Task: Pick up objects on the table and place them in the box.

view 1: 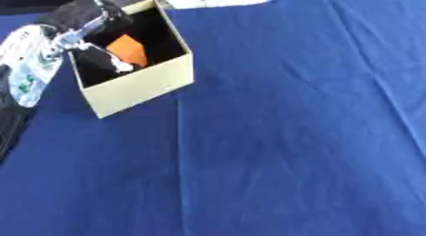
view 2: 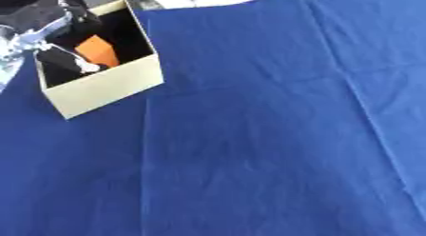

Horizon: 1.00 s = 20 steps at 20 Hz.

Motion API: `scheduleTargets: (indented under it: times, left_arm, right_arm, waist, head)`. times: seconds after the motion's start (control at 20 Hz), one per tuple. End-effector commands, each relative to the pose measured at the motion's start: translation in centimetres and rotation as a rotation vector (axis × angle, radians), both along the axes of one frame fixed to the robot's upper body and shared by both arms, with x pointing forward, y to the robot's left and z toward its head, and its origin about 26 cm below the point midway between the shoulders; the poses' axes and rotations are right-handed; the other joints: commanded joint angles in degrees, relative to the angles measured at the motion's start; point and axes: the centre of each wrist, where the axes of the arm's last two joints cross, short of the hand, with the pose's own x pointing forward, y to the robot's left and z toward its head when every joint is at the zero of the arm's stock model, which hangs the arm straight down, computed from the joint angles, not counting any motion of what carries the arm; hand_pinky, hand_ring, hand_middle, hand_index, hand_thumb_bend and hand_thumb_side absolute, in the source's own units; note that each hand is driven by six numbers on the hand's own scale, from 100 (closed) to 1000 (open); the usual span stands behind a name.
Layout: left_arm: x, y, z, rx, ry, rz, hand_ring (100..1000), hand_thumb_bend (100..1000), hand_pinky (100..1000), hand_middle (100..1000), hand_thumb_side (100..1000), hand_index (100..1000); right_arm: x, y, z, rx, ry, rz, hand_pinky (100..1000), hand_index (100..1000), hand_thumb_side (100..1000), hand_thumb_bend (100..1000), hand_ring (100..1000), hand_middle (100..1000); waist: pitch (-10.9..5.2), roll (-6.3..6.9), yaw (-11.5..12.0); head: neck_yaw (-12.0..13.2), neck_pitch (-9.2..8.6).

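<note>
Black and silver, the left robot hand (view 1: 87, 28) reaches from the upper left over the near-left rim of the box (view 1: 141, 87), its fingers dipping down into the dark interior. How far those fingers are spread cannot be made out: they blend into the shadow of the box, and whether they have hold of anything is not clear. Just beside the fingertips, toward the box's far-right wall, lies an orange object (view 1: 129, 49), resting inside the box on its floor or against its wall; it looks close to or touching the robot hand, but contact cannot be confirmed. A small pale spot shows just below the orange object, near the fingertips, and could be part of the hand or a separate item. Around the box stands its cream cardboard wall, open at the top and set askew on the blue cloth (view 2: 275, 135) that covers the bench. Outward from the robot hand, to its right and toward the near edge, the cloth shows only creases and folds, with no loose object visible on it. Judged from this, the task appears near its end: the orange object is already within the box, and what seems left is letting go, if it is held, and drawing the hand clear. The right robot hand does not show in either view.
</note>
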Motion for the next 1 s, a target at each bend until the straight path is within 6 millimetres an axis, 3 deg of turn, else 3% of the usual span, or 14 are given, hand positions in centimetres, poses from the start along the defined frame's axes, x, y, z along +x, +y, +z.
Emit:
scheduleTargets:
  times: [0.05,0.2,0.55,0.8,1.0]
  left_arm:
    - [-0.9,0.5,2.7,-0.033,-0.068,0.002,615,597,540,636,493,802]
    - [-1.3,0.4,3.3,-0.081,-0.08,-0.01,557,491,491,597,485,781]
    - [-4.0,-0.2,6.2,-0.158,-0.19,-0.051,544,422,486,585,497,771]
    - [-9.0,-0.5,8.8,-0.29,-0.371,-0.136,545,474,512,593,518,792]
    - [-14.1,-0.2,9.1,-0.465,-0.483,-0.231,551,533,522,602,587,807]
  right_arm:
    - [-0.5,-0.1,0.8,-0.006,-0.029,0.003,813,747,825,100,778,618]
    - [-0.5,-0.1,0.8,-0.006,-0.028,0.002,814,748,822,100,778,619]
    - [-0.5,-0.1,0.8,-0.008,-0.029,0.0,814,748,816,100,779,621]
    - [-0.5,-0.3,0.9,-0.012,-0.036,-0.005,815,748,813,100,780,622]
    - [-0.6,-0.4,1.0,-0.013,-0.039,-0.011,815,749,811,100,780,623]
  waist:
    - [-1.97,-0.2,0.06]
    - [-2.34,-0.24,0.17]
    - [-3.18,-0.38,0.88]
    - [-3.46,-0.54,1.55]
    - [-3.41,-0.55,2.1]
  head:
    - [0.14,0.4]
    - [0.04,0.64]
    - [-1.12,1.81]
    - [-2.17,3.1]
    - [-2.55,3.32]
